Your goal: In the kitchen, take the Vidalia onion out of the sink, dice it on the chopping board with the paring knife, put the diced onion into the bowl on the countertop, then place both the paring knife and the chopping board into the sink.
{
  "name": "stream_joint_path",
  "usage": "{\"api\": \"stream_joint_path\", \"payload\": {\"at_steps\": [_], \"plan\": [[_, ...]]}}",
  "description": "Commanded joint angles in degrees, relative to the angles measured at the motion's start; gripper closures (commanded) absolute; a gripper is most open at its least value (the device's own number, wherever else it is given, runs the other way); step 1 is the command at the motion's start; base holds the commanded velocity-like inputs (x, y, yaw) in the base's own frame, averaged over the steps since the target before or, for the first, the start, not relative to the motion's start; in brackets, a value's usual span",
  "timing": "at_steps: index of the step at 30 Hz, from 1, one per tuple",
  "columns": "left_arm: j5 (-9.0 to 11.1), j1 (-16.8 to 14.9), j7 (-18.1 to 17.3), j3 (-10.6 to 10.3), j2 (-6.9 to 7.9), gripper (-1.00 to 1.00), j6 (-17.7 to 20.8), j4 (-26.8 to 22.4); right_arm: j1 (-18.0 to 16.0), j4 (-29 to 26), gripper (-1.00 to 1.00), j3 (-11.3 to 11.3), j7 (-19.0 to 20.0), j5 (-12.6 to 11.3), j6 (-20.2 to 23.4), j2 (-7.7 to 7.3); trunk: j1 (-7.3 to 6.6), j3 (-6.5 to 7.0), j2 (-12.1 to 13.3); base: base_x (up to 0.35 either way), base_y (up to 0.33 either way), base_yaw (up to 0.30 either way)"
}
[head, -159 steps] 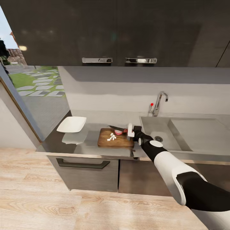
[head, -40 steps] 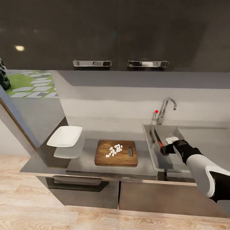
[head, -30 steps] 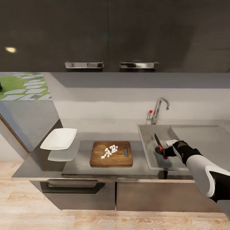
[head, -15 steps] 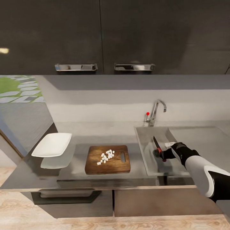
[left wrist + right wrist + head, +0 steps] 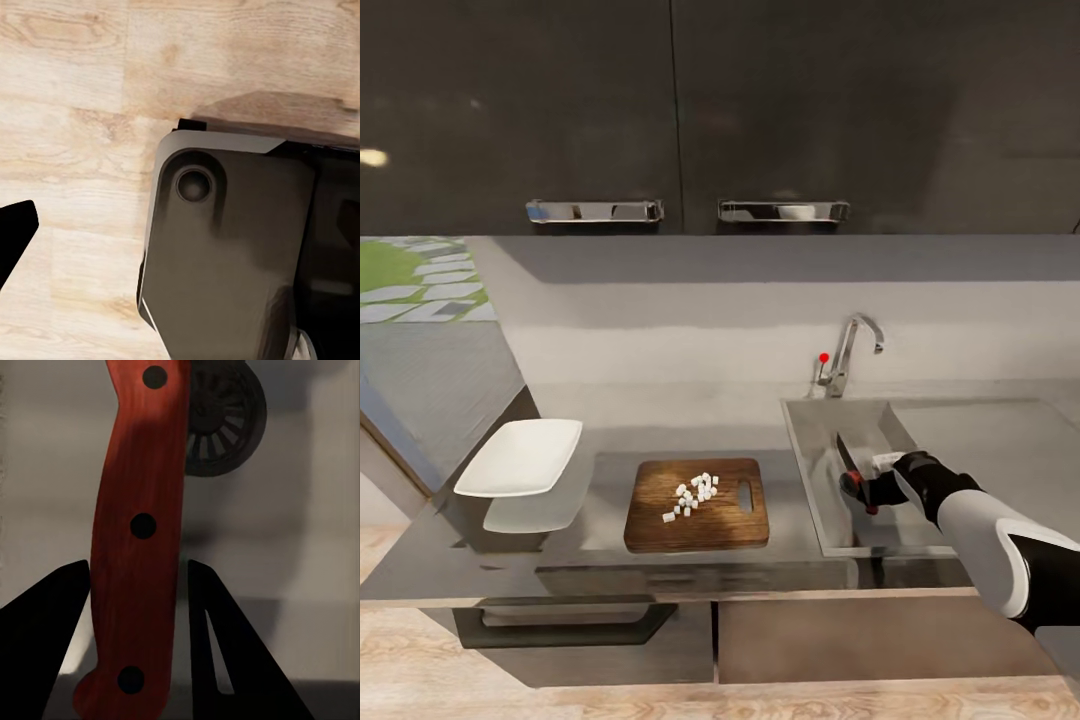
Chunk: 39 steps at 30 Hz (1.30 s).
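1. Head view first: the right gripper (image 5: 882,478) is out over the sink (image 5: 807,470) with the paring knife (image 5: 852,468) in its fingers — red handle toward the near side, dark blade pointing away toward the tap (image 5: 848,350).

2. Right wrist view confirms the grip: the two dark fingers (image 5: 45,637) sit either side of the red handle (image 5: 139,540), clamped on it, and the round drain (image 5: 223,424) lies straight below. That is why the knife hangs where it does; by my reading it is lined up to go down into the basin.

3. Over on the left, the chopping board (image 5: 698,504) lies flat on the countertop (image 5: 510,545), just beside the sink's left rim, handle slot toward the sink. A small heap of pale diced onion (image 5: 693,495) sits on the board's middle, not in the bowl (image 5: 520,457).

4. That bowl stands well to the left of the board, near the counter's end, with nothing in it that I can see — so the dice transfer looks undone while the knife is already going to the sink.

5. Left wrist view: wood floor (image 5: 67,112) and a dark part of the robot's own body. One dark tip (image 5: 13,236) shows at the frame edge, and I cannot tell whether that gripper is apart or together.

6. Risk, as I judge it: letting go from this height, the knife could bounce on the steel.
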Motion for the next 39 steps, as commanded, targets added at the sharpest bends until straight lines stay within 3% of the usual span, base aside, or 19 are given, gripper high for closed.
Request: {"api": "stream_joint_path", "payload": {"at_steps": [1, 9, 16, 39], "plan": [[0.4, -0.1, 0.1, -0.4, -0.04, -1.00, -0.4, 0.3, 0.0, 0.0, 1.00, -0.4, 0.5, 0.5, 0.3, 0.04, 0.03, -0.17, -0.1, 0.000, 0.000, 0.000], [0.4, -0.1, 0.1, -0.4, -0.04, -1.00, -0.4, 0.3, 0.0, 0.4, 1.00, -0.4, 0.5, -2.3, 0.3, 0.09, 0.03, -0.82, -0.1, 0.043, 0.000, 0.000], [0.4, -0.1, 0.1, -0.5, -0.04, -1.00, -0.5, 0.3, 0.0, 0.5, 1.00, -0.4, 0.5, -2.5, 0.2, 0.11, 0.03, -1.46, -0.1, 0.166, 0.000, 0.000], [0.4, -0.1, 0.1, -0.5, -0.04, -1.00, -0.4, 0.3, 0.0, 0.5, 1.00, -0.4, 0.5, -2.6, 0.2, 0.11, 0.03, -3.51, -0.1, 0.003, 0.000, 0.000]]}}
